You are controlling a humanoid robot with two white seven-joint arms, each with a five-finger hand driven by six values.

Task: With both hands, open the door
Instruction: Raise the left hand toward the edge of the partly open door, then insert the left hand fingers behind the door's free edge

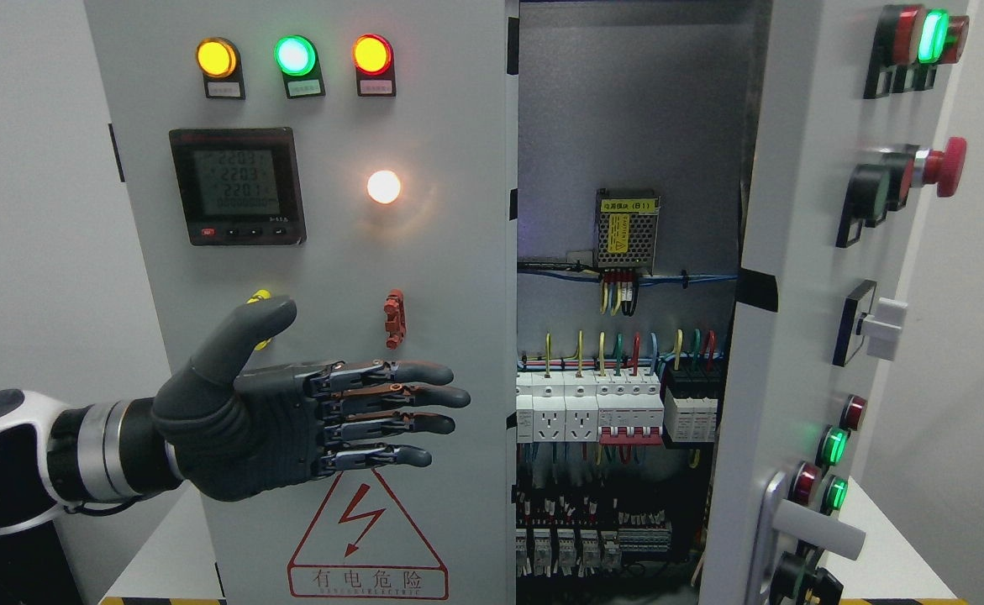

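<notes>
A grey electrical cabinet [424, 277] fills the head view, set against plain white walls [29, 252]. Its left door [332, 252] is closed and faces the camera. Its right door [802, 252] is swung open toward the viewer, edge-on at the right side of the cabinet.

The left hand [307, 416] enters from the lower left, a dark grey hand on a black and white forearm. It is held flat in front of the lower half of the left door, palm showing, four fingers [407, 395] stretched straight toward the cabinet's opening, thumb raised. It grasps nothing; whether it touches the door cannot be told. The right hand is out of sight.

On the left door, three lit lamps [294, 55] sit along the top: amber, green, red. Below them is a black meter [237, 186] with a glowing white lamp [383, 186] beside it. A small red latch [393, 319] sits above the fingers, and a red triangle warning sign [365, 538] lies below the hand.

Inside the cabinet are a metal power supply [626, 228], coloured wires and rows of white breakers [601, 407].

The open door carries buttons, a red mushroom stop [945, 166] and a white handle [819, 525] near its bottom.
</notes>
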